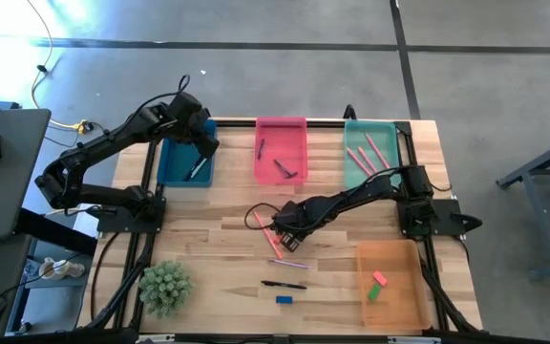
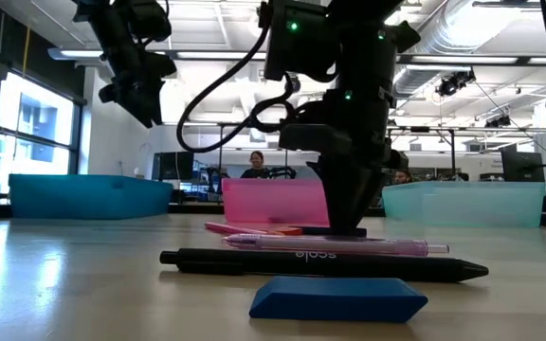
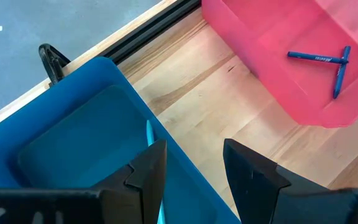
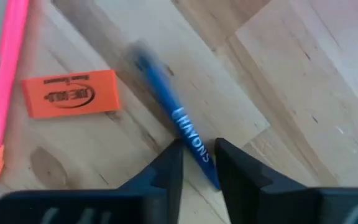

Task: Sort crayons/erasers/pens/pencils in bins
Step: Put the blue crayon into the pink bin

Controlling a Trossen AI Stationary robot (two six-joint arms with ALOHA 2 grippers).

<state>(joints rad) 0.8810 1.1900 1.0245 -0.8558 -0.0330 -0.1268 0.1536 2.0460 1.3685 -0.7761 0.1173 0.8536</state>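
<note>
Presently lowered at bench (image 1: 208, 234) centre: right tool (image 4: 197, 163), jaws straddling a blue crayon (image 4: 174, 113), closing, grip unconfirmed. Parked above blue bin (image 1: 172, 164): left tool (image 3: 194, 171), open, empty, awaiting.

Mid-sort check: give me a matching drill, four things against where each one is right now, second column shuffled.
Things:
1. green eraser
2. blue eraser
3. left gripper
4. right gripper

Places:
A. over the dark blue bin, at its edge
B. low over the table's middle, at a blue stick
C. inside the orange bin
D. on the bare table, beside a black pen

Pairs: 1-C, 2-D, 3-A, 4-B
</note>
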